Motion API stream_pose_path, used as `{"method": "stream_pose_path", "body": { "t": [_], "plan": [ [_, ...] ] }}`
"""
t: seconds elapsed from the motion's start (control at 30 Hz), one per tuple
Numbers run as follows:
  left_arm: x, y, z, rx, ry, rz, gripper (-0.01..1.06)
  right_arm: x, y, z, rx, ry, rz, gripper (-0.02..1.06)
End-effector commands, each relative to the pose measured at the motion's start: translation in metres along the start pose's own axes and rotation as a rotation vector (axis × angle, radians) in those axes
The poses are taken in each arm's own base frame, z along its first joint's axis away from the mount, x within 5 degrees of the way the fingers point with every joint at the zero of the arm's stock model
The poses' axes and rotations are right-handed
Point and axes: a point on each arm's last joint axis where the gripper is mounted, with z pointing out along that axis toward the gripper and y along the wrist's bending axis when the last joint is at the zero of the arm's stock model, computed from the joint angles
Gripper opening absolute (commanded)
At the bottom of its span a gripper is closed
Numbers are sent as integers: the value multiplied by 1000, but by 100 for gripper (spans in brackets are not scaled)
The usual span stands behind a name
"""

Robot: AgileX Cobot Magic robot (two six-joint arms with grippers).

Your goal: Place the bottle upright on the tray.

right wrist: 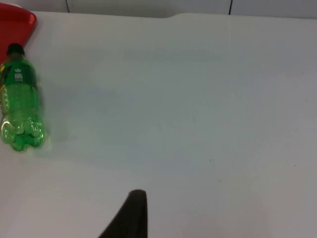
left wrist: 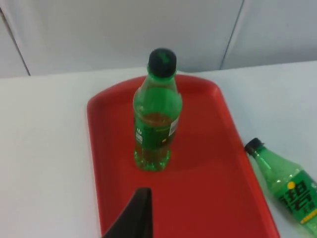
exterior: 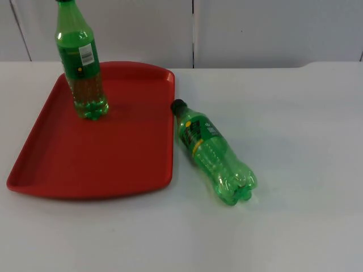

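Note:
A green bottle [exterior: 83, 71] with a black cap stands upright at the back left of the red tray [exterior: 113, 161]. A second green bottle [exterior: 214, 154] lies on its side on the white table, just right of the tray, with its cap touching or almost touching the tray's right rim. In the left wrist view, my left gripper [left wrist: 136, 218] hangs over the tray [left wrist: 213, 173], short of the upright bottle [left wrist: 156, 119], with the lying bottle [left wrist: 290, 188] off to the side. My right gripper [right wrist: 131, 215] hovers over bare table, well apart from the lying bottle [right wrist: 20, 106].
The white table [exterior: 295, 124] spreads wide to the right of the lying bottle and in front of the tray. A grey partition wall [exterior: 255, 28] closes the table's far edge.

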Motion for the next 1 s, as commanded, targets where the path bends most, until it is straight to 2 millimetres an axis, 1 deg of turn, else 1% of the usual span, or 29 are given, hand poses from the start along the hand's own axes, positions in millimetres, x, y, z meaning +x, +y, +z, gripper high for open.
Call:
{"method": "stream_pose_path", "body": {
  "t": [0.0,0.07,0.1,0.23,0.27,0.4,0.43,0.57,0.6,0.63,0.73,0.97],
  "plan": [
    [0,-2,-18,6,-22,1,105,0,0,0,6,-7,-2,97],
    [1,-4,-36,10,-48,11,105,0,0,0,6,-7,-2,97],
    [1,-4,-36,10,-48,11,105,0,0,0,6,-7,-2,97],
    [6,-8,-74,19,-108,25,105,0,0,0,6,-7,-2,97],
    [6,-8,-74,19,-108,25,105,0,0,0,6,-7,-2,97],
    [14,-11,-102,25,-141,59,105,0,0,0,6,-7,-2,97],
    [14,-11,-102,25,-141,59,105,0,0,0,6,-7,-2,97],
    [24,-14,-126,29,-164,92,105,0,0,0,6,-7,-2,97],
    [24,-14,-126,29,-164,92,105,0,0,0,6,-7,-2,97],
    [27,-15,-133,31,-168,94,105,0,0,0,6,-7,-2,97],
    [33,-16,-145,34,-177,100,105,0,0,0,6,-7,-2,97],
    [42,-17,-158,38,-173,107,105,0,0,0,6,-7,-2,97]
  ]
}}
